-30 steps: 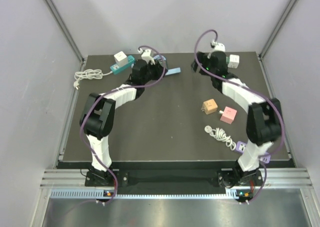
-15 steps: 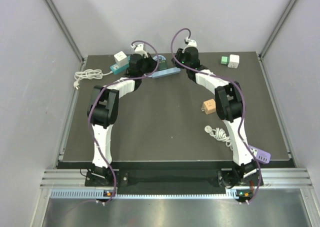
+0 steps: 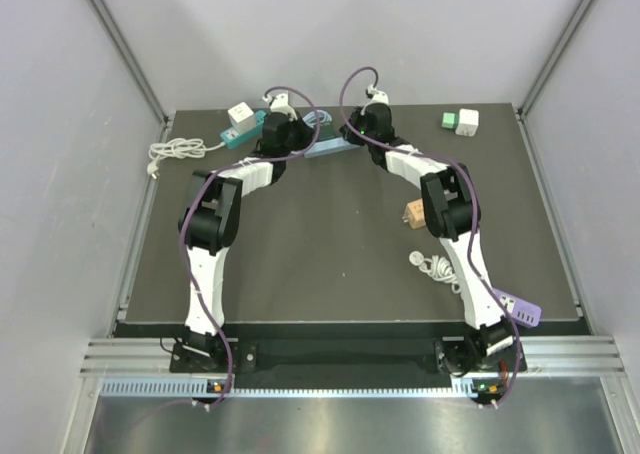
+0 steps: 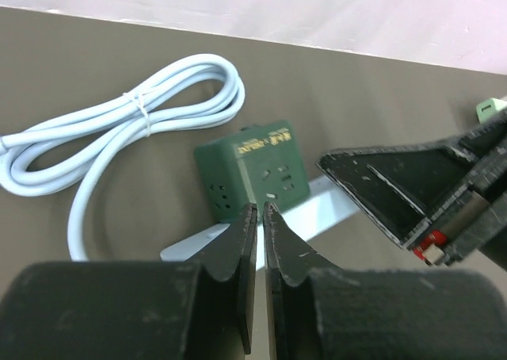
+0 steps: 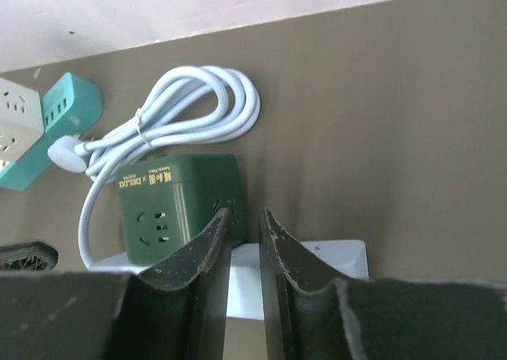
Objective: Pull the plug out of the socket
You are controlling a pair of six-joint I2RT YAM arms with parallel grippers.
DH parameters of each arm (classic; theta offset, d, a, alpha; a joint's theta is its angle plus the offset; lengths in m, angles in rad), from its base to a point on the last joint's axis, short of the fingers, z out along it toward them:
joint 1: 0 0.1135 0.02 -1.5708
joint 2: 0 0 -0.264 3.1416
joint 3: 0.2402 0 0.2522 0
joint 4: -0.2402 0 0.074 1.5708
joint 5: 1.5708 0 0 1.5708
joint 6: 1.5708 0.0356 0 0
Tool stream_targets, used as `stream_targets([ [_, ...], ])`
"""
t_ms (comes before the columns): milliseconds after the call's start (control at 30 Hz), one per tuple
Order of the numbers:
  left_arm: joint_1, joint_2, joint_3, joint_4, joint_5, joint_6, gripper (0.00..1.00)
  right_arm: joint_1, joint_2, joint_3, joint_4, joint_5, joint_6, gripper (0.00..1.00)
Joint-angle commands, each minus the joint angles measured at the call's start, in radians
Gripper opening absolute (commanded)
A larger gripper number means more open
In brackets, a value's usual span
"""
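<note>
Fingers, left gripper point(image 4: 259, 217): mine, nearly closed, a slit between them, holding nothing. Green cube plug point(image 4: 253, 171) just beyond their tips, seated on pale strip socket point(image 4: 329, 214); coiled white cord point(image 4: 119, 130) behind it. Right gripper point(image 5: 245, 224): narrow gap, nothing held, plug point(image 5: 176, 204) just left. Only the right wrist and top views show teal strip point(image 5: 49, 126).

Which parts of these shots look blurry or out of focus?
Left wrist view: the near end effector is soft, the green adapter cube fairly sharp. Right wrist view: end effector bases blur, the coiled cord stays crisp. Top view: evenly sharp.
</note>
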Motion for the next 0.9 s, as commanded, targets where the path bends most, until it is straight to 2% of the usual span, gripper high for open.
stream_targets([
  [0, 0.009, -0.023, -0.007, -0.007, -0.034, -0.023, 0.12, 0.016, -0.073, -0.092, 0.023, -0.029, 0.014, 0.20],
  [333, 0.023, -0.024, -0.015, -0.134, -0.070, -0.201, 0.15, 0.031, -0.181, -0.271, 0.065, -0.006, -0.039, 0.12],
  [433, 0.024, -0.023, -0.029, -0.137, -0.036, -0.261, 0.23, 0.034, -0.197, -0.293, 0.071, -0.008, -0.048, 0.11],
  [533, 0.027, -0.030, -0.030, -0.169, -0.034, -0.315, 0.37, 0.034, -0.195, -0.284, 0.068, -0.011, -0.058, 0.11],
  [700, 0.029, -0.072, -0.026, -0.277, -0.140, -0.434, 0.56, 0.034, -0.189, -0.273, 0.065, -0.012, -0.053, 0.11],
  [867, 0.029, -0.078, 0.005, -0.419, -0.183, -0.597, 0.56, 0.036, -0.200, -0.284, 0.069, -0.008, -0.059, 0.11],
])
